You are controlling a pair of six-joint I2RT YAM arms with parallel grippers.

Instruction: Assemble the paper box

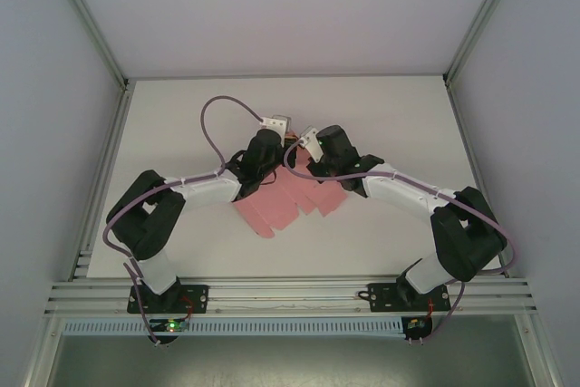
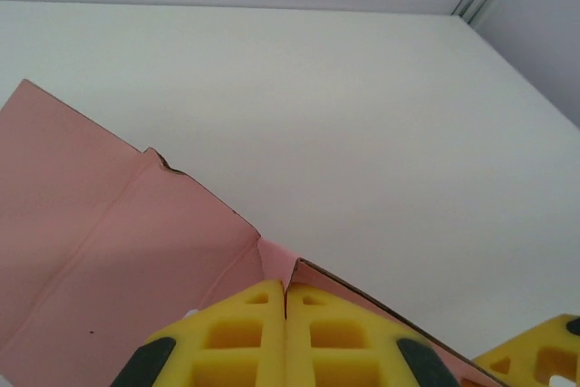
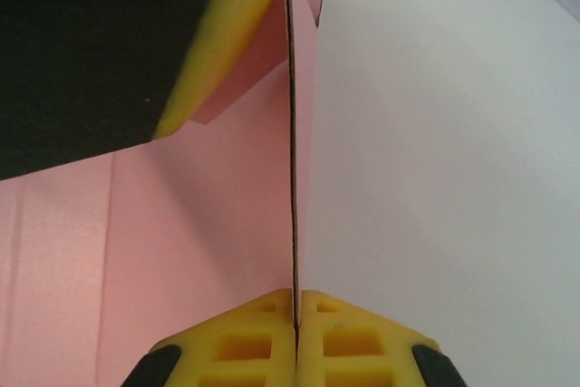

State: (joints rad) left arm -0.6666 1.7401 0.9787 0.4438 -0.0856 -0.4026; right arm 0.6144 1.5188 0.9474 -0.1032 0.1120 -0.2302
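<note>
Along the near edge of the white table (image 1: 181, 124), an aluminium rail (image 1: 290, 289) with both arm bases bolted on. Over the arms, looped purple cables (image 1: 210, 115), one arching high above the left arm. Past the rail, both arms bent inward over mid-table, hiding the far part of the paper box (image 1: 276, 206).

Lies mid-table, under and just ahead of both wrists: a pink die-cut sheet, not yet a box. Runs roughly left to right across the table, a little tilted. Fans its loose flaps toward the near edge, mostly flat on the surface.

On the left gripper (image 2: 285, 289), yellow fingers pressed together and clenched on a raised fold of the card. Creased panels spreading away to the left of the fingertips, bare table to the right.

On the right gripper (image 3: 295, 301), fingers closed tight on a thin panel stood on edge. Runs straight away from the fingertips, flat pink card to its left and bare table to its right. Just beyond, the left gripper, black and yellow, close against that upright panel and blocking the upper left of the right wrist view.

Farthest off, grey enclosure walls (image 1: 45, 88).
</note>
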